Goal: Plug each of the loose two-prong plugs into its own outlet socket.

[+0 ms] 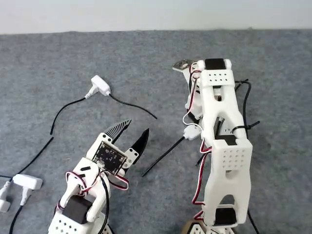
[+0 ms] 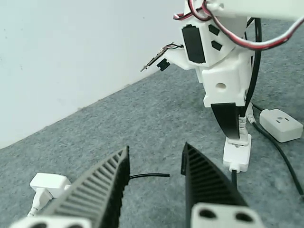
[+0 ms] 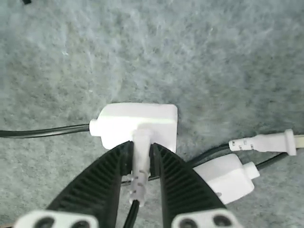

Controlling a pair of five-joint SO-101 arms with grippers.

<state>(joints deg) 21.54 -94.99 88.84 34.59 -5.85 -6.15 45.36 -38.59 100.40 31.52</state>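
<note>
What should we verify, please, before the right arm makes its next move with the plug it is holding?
1. Right end effector grip on the plug: ok, shut on it.
2. Plug meets the socket block: ok, resting against it.
3. Prongs fully seated: cannot tell, hidden.
4. Left end effector free: ok, open, holding nothing.
5. Second plug plugged in: not ok, lying loose beside another socket.

High view overhead; left wrist low, faces right arm (image 2: 223,80) — shared with high; right wrist close, downward.
</note>
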